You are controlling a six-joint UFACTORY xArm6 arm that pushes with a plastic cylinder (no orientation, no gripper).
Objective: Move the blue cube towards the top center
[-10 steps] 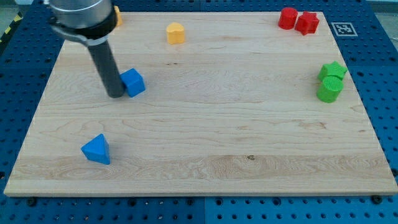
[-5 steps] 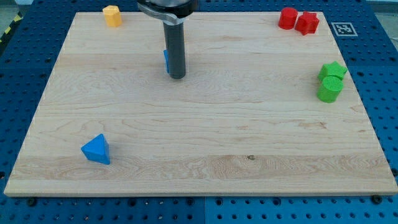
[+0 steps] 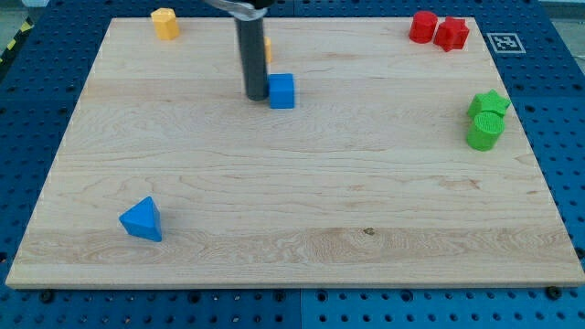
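Note:
The blue cube (image 3: 282,90) sits on the wooden board (image 3: 302,192) in the upper middle, slightly left of centre. My tip (image 3: 255,95) rests on the board right beside the cube's left face, touching or nearly touching it. The dark rod rises from there to the view's top edge.
A yellow block (image 3: 267,48) is mostly hidden behind the rod. Another yellow block (image 3: 164,23) sits at the top left. Two red blocks (image 3: 438,30) sit at the top right. A green star (image 3: 489,103) and a green cylinder (image 3: 483,132) sit at the right edge. A blue triangular block (image 3: 143,219) lies at the lower left.
The blue cube has moved right and up across the board, from the left part to the upper middle. My tip has followed it and now stands on its left side.

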